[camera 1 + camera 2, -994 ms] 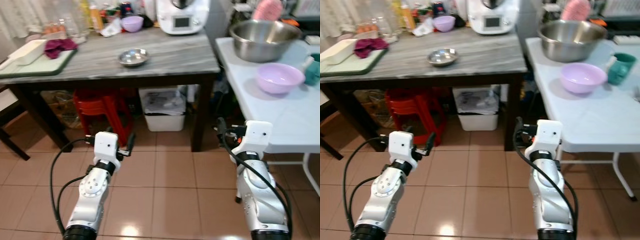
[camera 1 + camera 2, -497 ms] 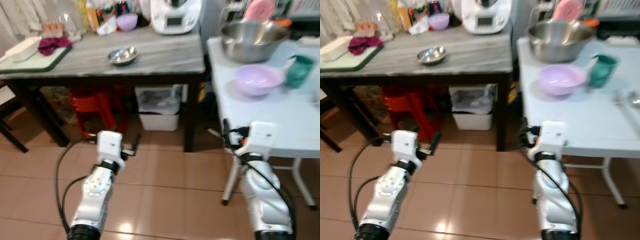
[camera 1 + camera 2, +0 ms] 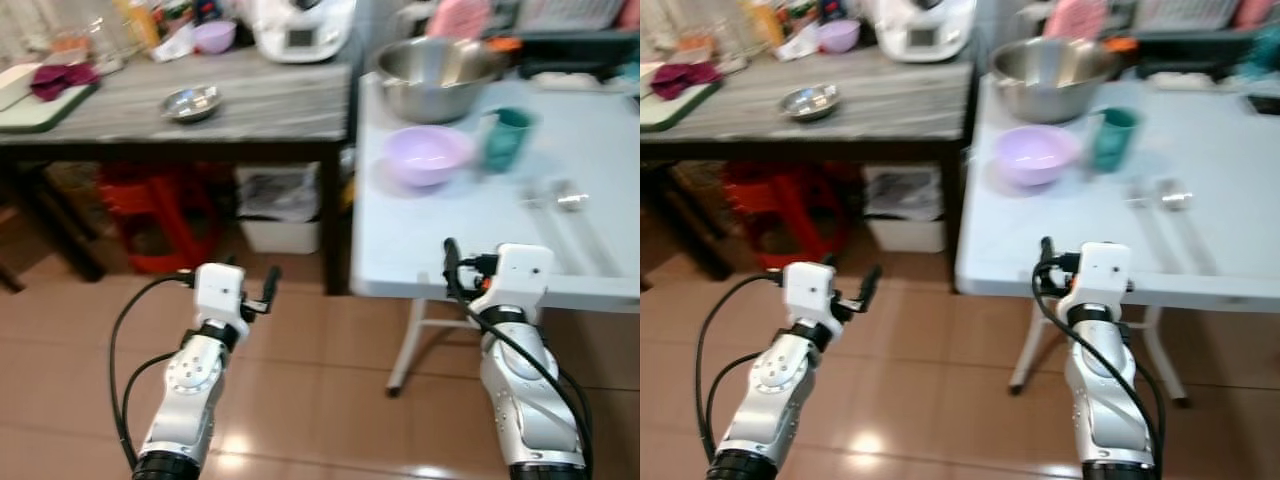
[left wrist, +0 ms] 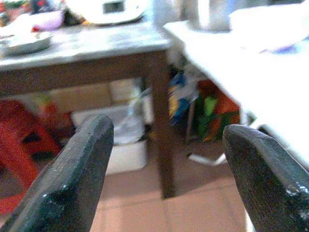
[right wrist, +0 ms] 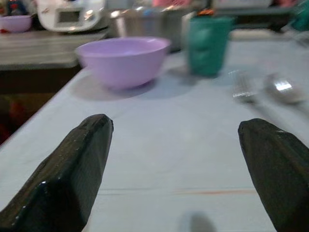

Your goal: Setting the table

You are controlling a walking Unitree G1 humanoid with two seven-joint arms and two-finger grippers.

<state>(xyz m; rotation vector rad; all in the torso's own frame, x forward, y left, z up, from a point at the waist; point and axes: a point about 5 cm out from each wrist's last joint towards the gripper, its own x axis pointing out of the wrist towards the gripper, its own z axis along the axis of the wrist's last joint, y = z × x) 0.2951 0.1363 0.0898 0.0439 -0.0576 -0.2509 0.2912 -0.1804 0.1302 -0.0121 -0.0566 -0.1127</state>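
A white table (image 3: 470, 240) stands ahead on the right. On it are a purple bowl (image 3: 428, 155), a green cup (image 3: 508, 138), and a fork (image 5: 240, 87) beside a spoon (image 5: 282, 89). A big steel bowl (image 3: 440, 72) sits at the table's far end. My right gripper (image 5: 175, 123) is open and empty, low at the table's near edge and facing the purple bowl (image 5: 123, 60). My left gripper (image 4: 166, 126) is open and empty, held over the floor left of the white table.
A dark-legged grey table (image 3: 250, 105) on the left carries a small steel bowl (image 3: 192, 102), a small purple bowl (image 3: 214, 36) and a white appliance (image 3: 300, 25). Under it are a red stool (image 3: 155, 205) and a white bin (image 3: 280, 205). Tiled floor (image 3: 320, 380) lies below.
The camera has swung to the right, so the white table now sits near the middle and the fork and spoon have come into view. Both arms keep their pose.
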